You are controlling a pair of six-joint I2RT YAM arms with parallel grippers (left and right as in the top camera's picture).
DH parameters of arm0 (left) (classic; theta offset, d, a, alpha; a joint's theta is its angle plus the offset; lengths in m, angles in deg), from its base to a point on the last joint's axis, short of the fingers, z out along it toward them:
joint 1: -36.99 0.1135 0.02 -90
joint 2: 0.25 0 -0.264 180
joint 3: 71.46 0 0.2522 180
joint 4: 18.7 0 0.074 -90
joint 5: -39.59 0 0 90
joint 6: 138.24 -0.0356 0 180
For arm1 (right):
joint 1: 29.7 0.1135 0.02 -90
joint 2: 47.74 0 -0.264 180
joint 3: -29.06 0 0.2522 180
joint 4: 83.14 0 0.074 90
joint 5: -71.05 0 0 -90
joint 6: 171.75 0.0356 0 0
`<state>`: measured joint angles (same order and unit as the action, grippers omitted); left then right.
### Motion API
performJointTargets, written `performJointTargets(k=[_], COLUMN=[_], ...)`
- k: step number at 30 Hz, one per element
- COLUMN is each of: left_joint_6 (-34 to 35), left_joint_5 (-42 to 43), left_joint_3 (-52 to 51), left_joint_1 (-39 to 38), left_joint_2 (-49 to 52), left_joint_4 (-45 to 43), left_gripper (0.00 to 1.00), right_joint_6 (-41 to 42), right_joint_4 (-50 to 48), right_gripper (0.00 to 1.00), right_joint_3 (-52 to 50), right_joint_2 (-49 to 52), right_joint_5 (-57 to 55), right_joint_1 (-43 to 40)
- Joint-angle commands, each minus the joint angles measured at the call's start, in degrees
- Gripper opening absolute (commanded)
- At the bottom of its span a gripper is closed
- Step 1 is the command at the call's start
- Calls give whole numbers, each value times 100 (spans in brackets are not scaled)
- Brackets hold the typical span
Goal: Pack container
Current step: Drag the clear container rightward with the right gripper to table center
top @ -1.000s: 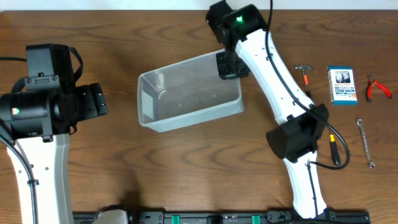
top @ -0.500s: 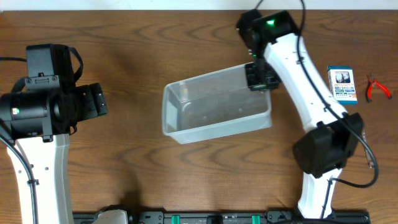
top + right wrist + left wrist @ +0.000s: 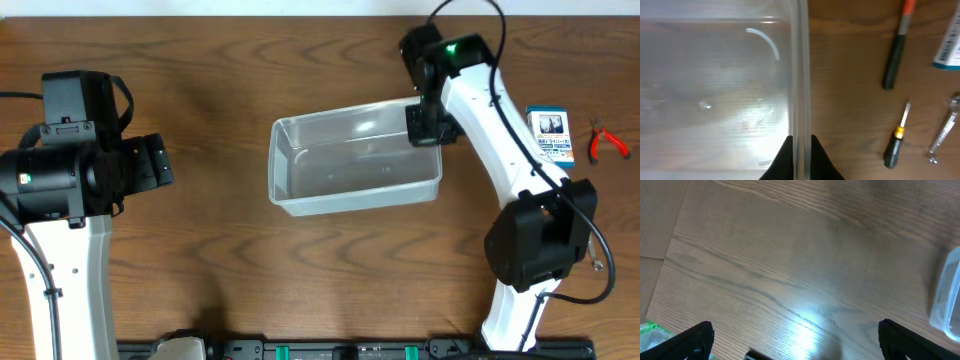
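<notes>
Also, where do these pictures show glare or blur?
Overhead: sharp, a pale highlight on the clear rectangular plastic tub. Left wrist: soft focus, a white glare patch on the brown wooden table. Right wrist: the tub's rim, close to the lens, is blurred.

The container (image 3: 300, 205) is a clear plastic tub, rectangular with rounded corners and a thick rim. It is held upright, open side up, above the middle of the surface (image 3: 200, 60). Its long side runs left to right, slightly skewed. The right hand (image 3: 424, 128) pinches the rim at its right end.
</notes>
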<state>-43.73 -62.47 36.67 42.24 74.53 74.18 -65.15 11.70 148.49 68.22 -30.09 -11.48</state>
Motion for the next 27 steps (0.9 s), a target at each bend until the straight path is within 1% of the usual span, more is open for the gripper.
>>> performJointTargets(k=[1,6,8,15,22,27], left_joint_6=[57,57,57,57,55,57], left_joint_5=[-42,-42,-42,-42,-42,-42], left_joint_3=[35,35,35,35,35,35], left_joint_1=[28,28,28,31,28,28], left_joint_2=[7,9,9,9,9,9], left_joint_4=[13,13,15,13,13,17], left_gripper=[98,98,97,98,98,98], right_joint_6=[-345,-514,-612,-686,-680,-525], right_joint_4=[-179,-396,-402,-358,-483,-942], right_gripper=[1,1,1,1,1,1], right_joint_3=[-433,-691,-717,-723,-737,-903], right_joint_2=[-131,-131,-131,-131,-131,-131], right_joint_5=[-63,-63,-39,-39,-39,142], right_joint_1=[-31,-232,-376,-916,-789,-667])
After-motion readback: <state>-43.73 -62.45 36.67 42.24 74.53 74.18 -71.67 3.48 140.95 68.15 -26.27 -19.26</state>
